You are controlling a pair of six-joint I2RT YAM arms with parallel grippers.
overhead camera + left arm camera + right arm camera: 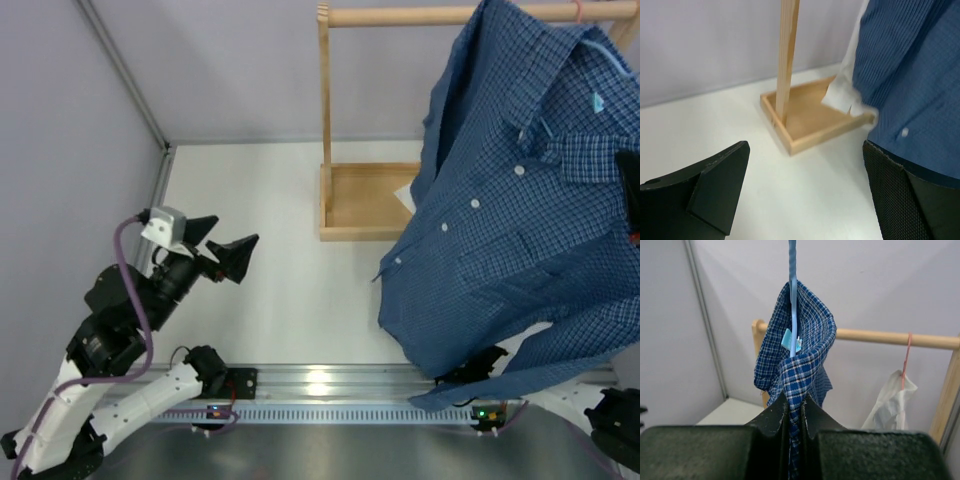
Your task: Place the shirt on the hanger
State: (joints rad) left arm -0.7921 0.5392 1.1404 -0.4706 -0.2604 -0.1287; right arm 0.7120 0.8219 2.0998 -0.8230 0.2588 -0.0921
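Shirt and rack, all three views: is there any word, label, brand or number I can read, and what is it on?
No readable text in any view.
Light blue neck label inside the collar of the shirt: too small and blurred to read.

Bright, even light is cast from above; hardly any shadow is thrown. Glare is seen on the metal rail (320, 384) below the left pincer (230, 236). Beyond its fingers (705, 190), the shirt (910, 75) is rendered blurred.
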